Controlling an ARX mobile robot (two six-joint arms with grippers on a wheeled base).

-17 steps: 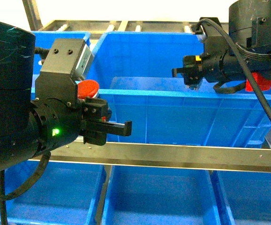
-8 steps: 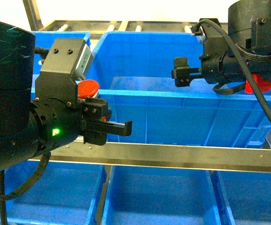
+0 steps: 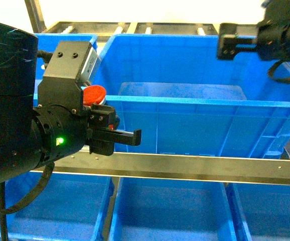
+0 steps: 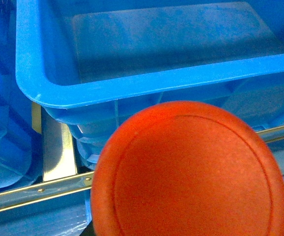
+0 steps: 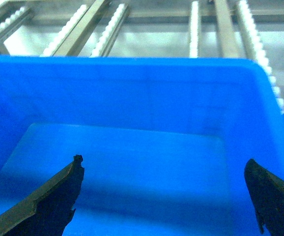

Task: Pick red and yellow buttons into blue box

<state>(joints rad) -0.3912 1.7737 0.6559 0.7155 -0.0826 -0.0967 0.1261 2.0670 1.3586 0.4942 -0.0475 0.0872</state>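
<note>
One red button (image 4: 188, 169) before blue box (image 4: 132, 86)

Warehouse: blue bins (image 3: 185, 120), roller racks (image 5: 107, 27)

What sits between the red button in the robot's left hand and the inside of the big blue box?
Only the box's near rim. In the left wrist view, the red button sits just outside it, with the bare floor of the blue box beyond.

1 red button (image 3: 95, 94), 2 grippers – left (image 3: 116, 136), right (image 3: 227, 46)
</note>
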